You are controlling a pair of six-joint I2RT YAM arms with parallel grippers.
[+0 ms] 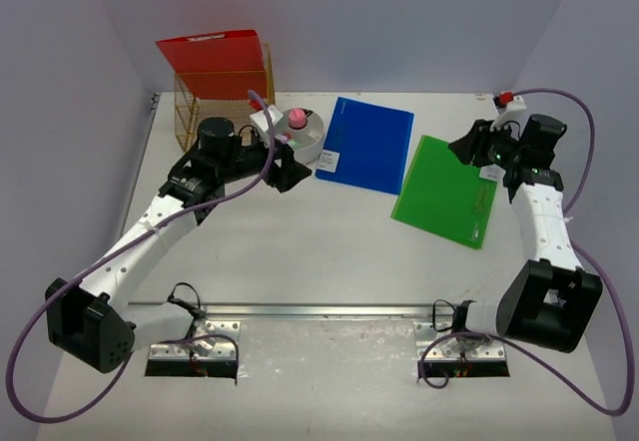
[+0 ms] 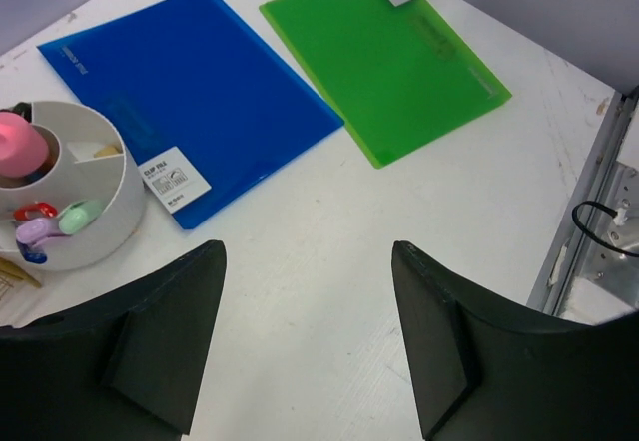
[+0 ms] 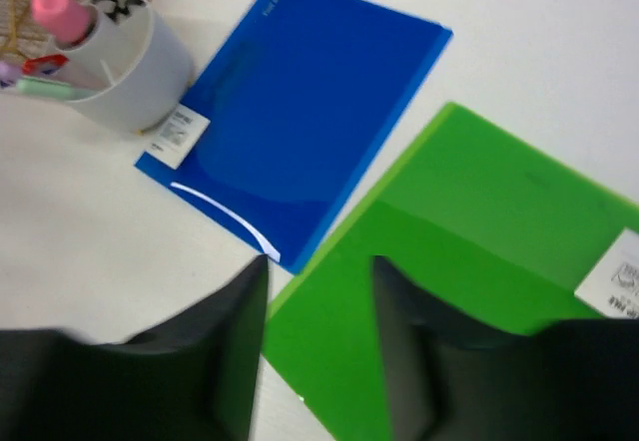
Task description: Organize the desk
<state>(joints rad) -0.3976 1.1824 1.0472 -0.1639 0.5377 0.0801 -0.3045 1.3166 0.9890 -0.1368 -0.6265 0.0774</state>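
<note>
ok so the big flat white matte desk [image 1: 329, 251] fills the whole overhead view under both arms, and two folders are lying flat on it. My guess is the thin green plastic folder [image 3: 479, 231] is next. The right gripper [image 3: 319, 296] hovers over its far edge, jaws apart, nothing in them. The left gripper [image 2: 305, 291] is wide open too, over bare desk.

tip: it's thin and floppy, so come in low at the edge and pinch a corner, not the middle.

The overhead shows the gold wire rack [image 1: 215, 112] with the red folder [image 1: 215, 57] in it. The left wrist view shows the blue plastic folder [image 2: 190, 102] nearly touching the green one
</note>
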